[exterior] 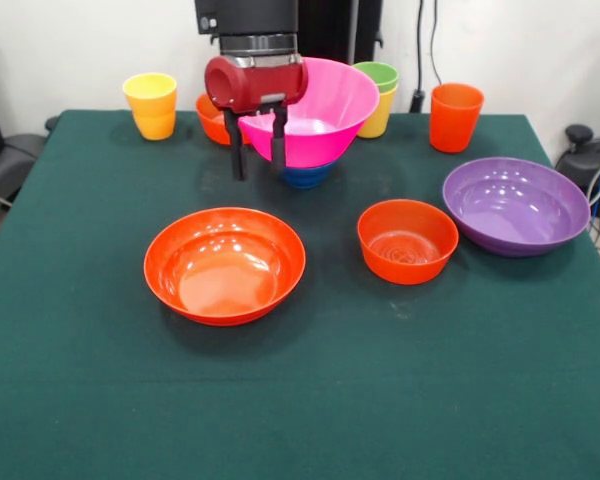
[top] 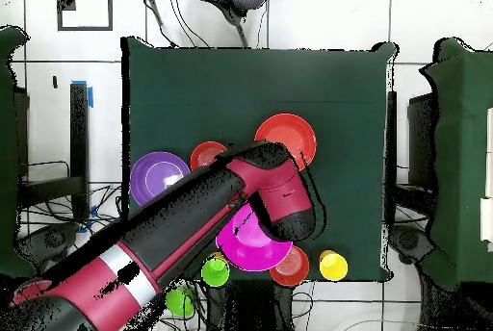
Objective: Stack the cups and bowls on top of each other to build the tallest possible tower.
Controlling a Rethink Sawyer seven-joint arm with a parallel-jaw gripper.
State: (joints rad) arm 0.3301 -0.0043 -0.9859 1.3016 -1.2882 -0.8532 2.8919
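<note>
From the front view I see the gripper [exterior: 257,150] hanging over the far half of the table [exterior: 80,400], its two dark fingers [exterior: 236,150] spread apart and empty, tips well above the green cloth. Right beside it, a touch farther back, the pink bowl [exterior: 325,115] sits upright on top of the blue bowl [exterior: 307,177], which shows only as a rim under the pink one; one finger seems to overlap the pink bowl's near wall, though I cannot tell whether it touches. Behind the gripper a small orange bowl [exterior: 212,118] peeks out near the far edge. A yellow cup [exterior: 152,105] stands alone toward the far left corner. Past the pink bowl, a green cup [exterior: 378,75] sits nested in a second yellow cup [exterior: 377,115] at the far edge, and the orange cup [exterior: 454,116] stands upright toward the far right corner. Nearer the middle lie the wide orange bowl [exterior: 225,264], another small orange bowl [exterior: 407,240] to its right, and the purple bowl [exterior: 515,205] close to the right edge, all three apart and open side up. In the overhead view the arm [top: 173,241] covers much of the pink bowl [top: 252,245].
</note>
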